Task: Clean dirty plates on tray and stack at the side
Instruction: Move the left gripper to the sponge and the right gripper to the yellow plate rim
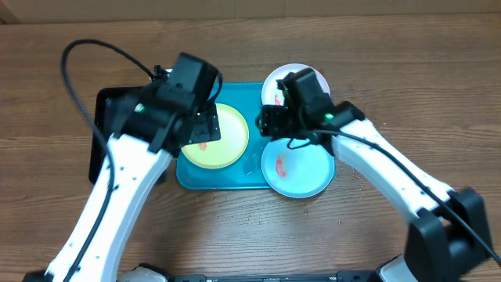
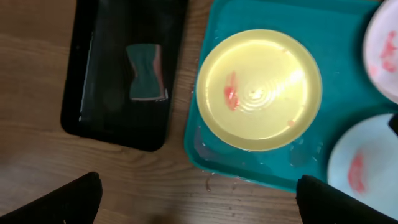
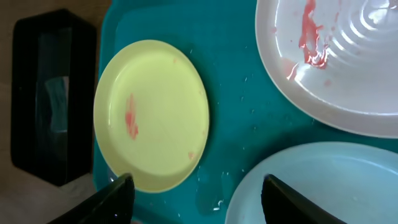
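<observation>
Above the tray (image 3: 230,106), left pincer (image 2: 199,200) wide open, right pincer (image 3: 196,190) open too, nothing held. Pale blue plate (image 1: 301,168) over the tray's near right rim, yellow plate (image 1: 227,137) on its left half, white plate (image 3: 348,74) at its far right corner, all smeared red. Left of the tray, a black tray (image 2: 106,124) holding a sponge (image 2: 147,71).

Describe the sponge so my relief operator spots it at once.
Find the large teal tray with the plates; a narrower black tray lies beside it on the robot's left. The sponge lies flat inside that one: a small green pad with a pinched waist, unlike the round plates nearby.
</observation>
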You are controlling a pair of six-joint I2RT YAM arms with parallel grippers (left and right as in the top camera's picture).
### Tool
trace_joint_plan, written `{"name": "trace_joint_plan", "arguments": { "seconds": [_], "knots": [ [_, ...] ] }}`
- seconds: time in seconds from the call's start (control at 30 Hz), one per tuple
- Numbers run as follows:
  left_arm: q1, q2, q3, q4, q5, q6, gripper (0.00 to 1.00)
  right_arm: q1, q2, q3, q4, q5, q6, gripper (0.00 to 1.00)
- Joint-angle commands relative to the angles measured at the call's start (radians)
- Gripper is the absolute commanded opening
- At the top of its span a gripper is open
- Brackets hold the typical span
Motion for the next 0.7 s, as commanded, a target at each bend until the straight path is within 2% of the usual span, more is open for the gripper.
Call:
{"name": "trace_joint_plan", "arguments": {
  "seconds": [0.0,0.17,0.37,0.53,0.67],
  "knots": [
    [0.024,0.027,0.016,-0.016,-0.070,-0.103,0.99,0.001,0.031,0.045,0.019,0.029,0.023,0.67],
    [0.050,0.092,0.016,-0.029,-0.080,-0.106,0.96,0.003,0.079,0.045,0.057,0.029,0.022,0.66],
    [0.063,0.157,0.016,-0.025,-0.166,-0.088,0.91,0.030,0.134,0.045,0.141,0.035,0.023,0.61],
    [0.095,0.160,0.016,-0.002,-0.154,-0.037,0.85,0.066,0.166,0.045,0.178,0.079,0.022,0.61],
    [0.145,0.169,0.010,0.009,-0.150,0.012,0.85,0.080,0.196,0.045,0.185,0.086,0.022,0.61]
  ]
}}
